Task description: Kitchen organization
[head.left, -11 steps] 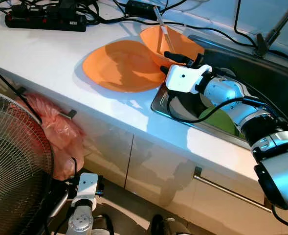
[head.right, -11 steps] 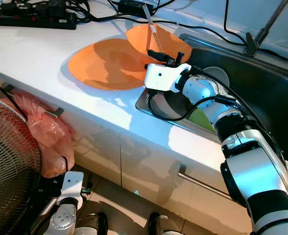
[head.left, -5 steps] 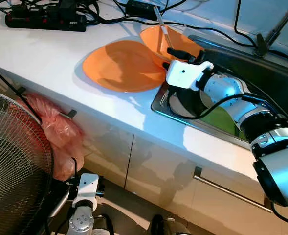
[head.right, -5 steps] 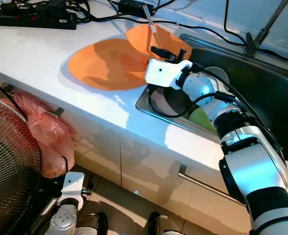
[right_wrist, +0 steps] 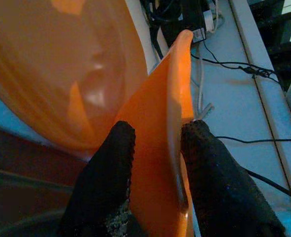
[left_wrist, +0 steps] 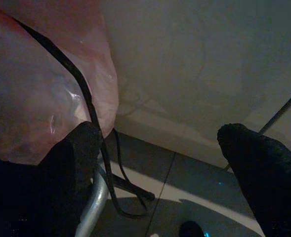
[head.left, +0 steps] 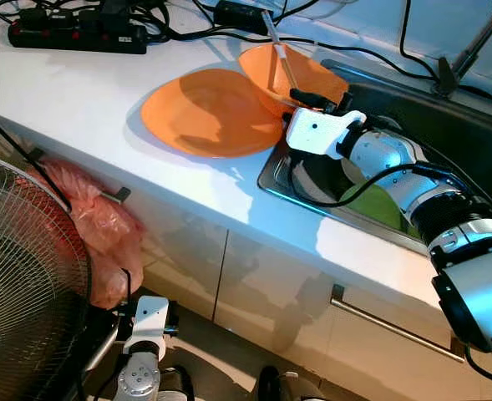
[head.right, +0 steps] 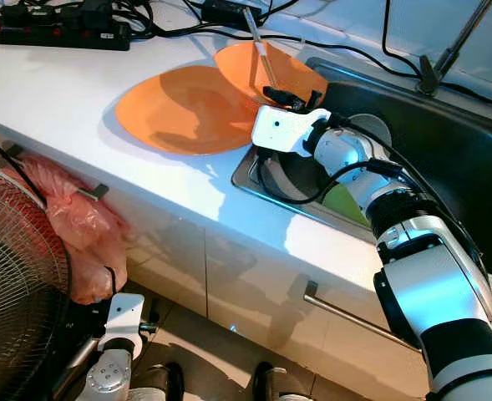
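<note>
An orange bowl [head.left: 271,71] with a thin utensil [head.left: 277,46] leaning in it sits on the white counter [head.left: 78,100], by the sink's left rim. A wide orange plate [head.left: 208,110] lies just left of it, touching it. My right gripper [head.left: 314,100] reaches over the sink corner to the bowl's near edge. In the right wrist view its two fingers [right_wrist: 110,163] stand on either side of the bowl's rim [right_wrist: 177,98], not yet pressed against the wall. My left gripper [left_wrist: 160,163] hangs open low by the cabinet, beside a pink plastic bag [left_wrist: 36,89].
The steel sink [head.left: 454,142] holds a dark round dish [head.left: 312,180] and a green item [head.left: 377,207]. A black power strip [head.left: 74,35] and cables cross the counter's back. A fan grille [head.left: 20,284] stands at lower left, with the pink bag [head.left: 99,230] hanging from a drawer handle.
My right gripper has moved a little over the sink corner, and its fingers stand open around the orange bowl's rim. The left arm has stayed still.
</note>
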You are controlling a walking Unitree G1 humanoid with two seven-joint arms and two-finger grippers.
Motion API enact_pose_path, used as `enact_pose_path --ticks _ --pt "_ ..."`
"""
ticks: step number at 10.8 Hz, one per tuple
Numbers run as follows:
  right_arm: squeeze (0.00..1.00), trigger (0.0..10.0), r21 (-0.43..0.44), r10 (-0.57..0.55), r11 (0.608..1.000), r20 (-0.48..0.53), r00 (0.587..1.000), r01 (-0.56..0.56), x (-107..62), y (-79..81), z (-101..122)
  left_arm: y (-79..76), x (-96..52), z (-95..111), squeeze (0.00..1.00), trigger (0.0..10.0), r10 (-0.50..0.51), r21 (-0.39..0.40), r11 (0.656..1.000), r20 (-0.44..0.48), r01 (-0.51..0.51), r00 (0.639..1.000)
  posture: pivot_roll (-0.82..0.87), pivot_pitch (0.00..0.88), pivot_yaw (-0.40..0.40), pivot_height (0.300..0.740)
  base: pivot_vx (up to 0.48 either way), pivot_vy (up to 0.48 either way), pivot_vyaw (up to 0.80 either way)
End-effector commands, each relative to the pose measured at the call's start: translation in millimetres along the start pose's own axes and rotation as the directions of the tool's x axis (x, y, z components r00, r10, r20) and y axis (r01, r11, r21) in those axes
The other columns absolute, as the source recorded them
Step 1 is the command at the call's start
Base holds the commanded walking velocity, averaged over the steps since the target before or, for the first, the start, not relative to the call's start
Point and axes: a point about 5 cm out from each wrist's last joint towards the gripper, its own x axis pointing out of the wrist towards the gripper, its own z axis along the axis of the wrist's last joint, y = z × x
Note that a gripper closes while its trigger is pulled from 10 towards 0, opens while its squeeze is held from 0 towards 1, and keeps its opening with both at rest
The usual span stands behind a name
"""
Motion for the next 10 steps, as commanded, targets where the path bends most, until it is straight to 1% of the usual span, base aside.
enact_pose_path --ticks 1,5,8,10 --pt "0.00 10.0 -0.014 -0.003 1.000 -0.014 1.000 0.003 -0.1 -5.2 -1.6 -4.8 -3.1 -5.4 0.00 10.0 -0.022 0.001 1.000 -0.028 0.022 0.999 0.05 0.167 -0.107 0.740 0.000 0.000 0.00" --pt "0.00 10.0 -0.012 0.000 1.000 -0.014 1.000 -0.001 0.9 -4.1 -0.8 -5.8 -2.1 -4.6 0.00 10.0 -0.028 0.001 1.000 -0.032 0.029 0.999 0.05 0.156 -0.104 0.740 0.000 0.000 0.00" --pt "0.00 10.0 -0.020 -0.003 1.000 -0.060 0.998 0.002 -0.1 -3.7 -6.3 -8.3 -2.9 -5.7 0.00 10.0 -0.037 0.000 0.999 -0.041 0.037 0.999 0.05 0.147 -0.104 0.740 0.000 0.000 0.00" --pt "0.00 10.0 -0.021 -0.006 1.000 -0.064 0.998 0.004 -0.4 -3.8 -7.0 -9.2 -3.2 -6.2 0.00 10.0 -0.040 -0.001 0.999 -0.044 0.040 0.998 0.05 0.146 -0.104 0.740 0.000 0.000 0.00"
